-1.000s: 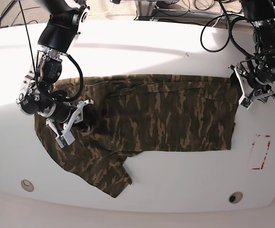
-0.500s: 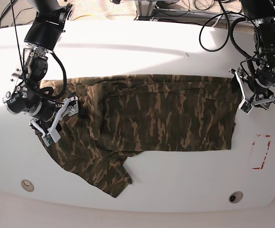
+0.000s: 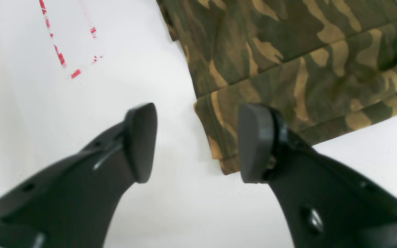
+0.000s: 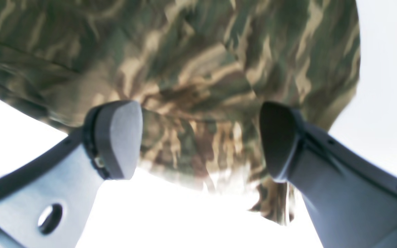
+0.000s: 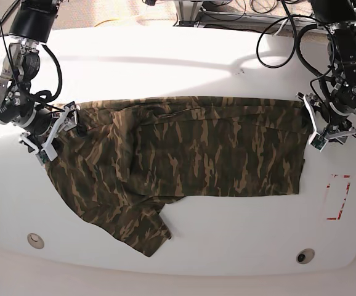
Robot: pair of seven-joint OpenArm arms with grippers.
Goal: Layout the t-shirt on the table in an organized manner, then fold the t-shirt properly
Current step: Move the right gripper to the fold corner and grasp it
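Outward, toward its own side, the right tool [image 5: 62,140] has moved since the earlier base frame, leaving the inner part of the t-shirt's bunched end for its outer edge, while the cloth's outline looks unchanged and the left tool [image 5: 319,126] has barely shifted. Both tools are wide apart at the tips, with nothing held. The shirt lies on the surface [image 5: 258,234], its long axis running roughly from one tool to the other. From the right tool, the bunched, skewed end lies beneath and inward, and the sleeve-like flap [image 5: 144,231] trails off inward and toward the near edge of the surface; that tool is clearly the nearer one to this end. From the left tool, the straight folded corner [image 3: 219,137] sits between and just beyond the fingertips in the wrist view. The coming move probably turns on the right tool meeting the loose layer at that end squarely, so it can be drawn out flat. Bare surface lies outward of both tools, giving room to pull; the near grommet hole [image 5: 35,240] is well apart from the cloth. Closing too deep could pinch several layers together.
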